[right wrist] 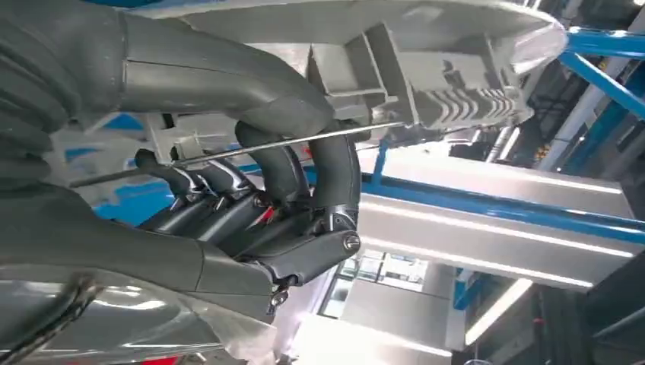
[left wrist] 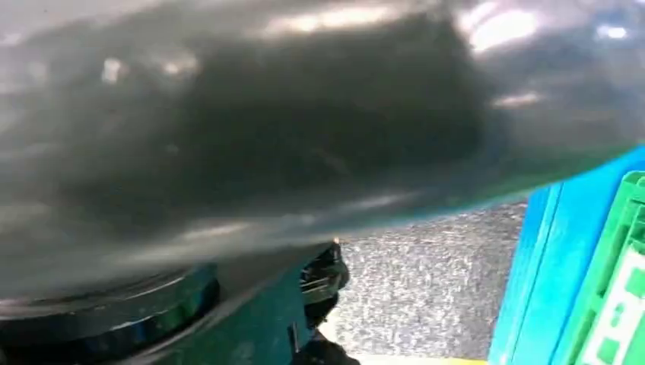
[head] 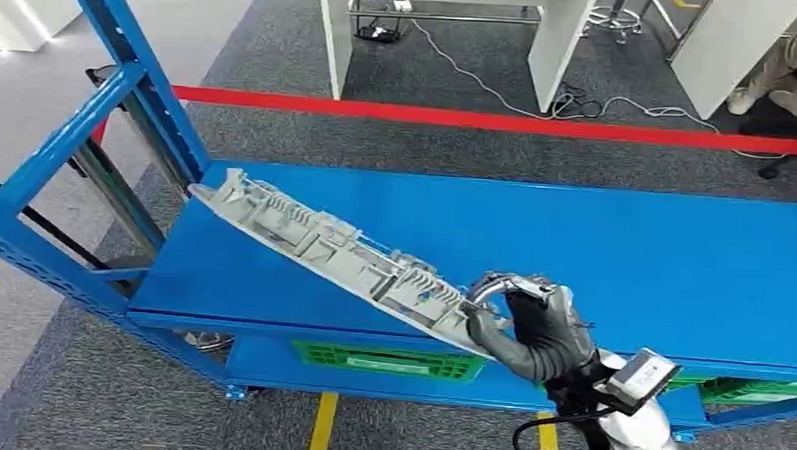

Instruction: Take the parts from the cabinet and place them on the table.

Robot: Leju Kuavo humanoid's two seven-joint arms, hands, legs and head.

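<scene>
A: Which step is it now?

B: The carrying step, I think. The right hand [head: 533, 328] has its fingers [right wrist: 293, 171] clenched around one end of the long grey part [head: 324, 244], which hangs tilted above the blue shelf [head: 624, 253].

A: And the left hand?

B: I cannot tell its state.

A: Next move?

B: Probably to keep the part tilted above the shelf.
</scene>
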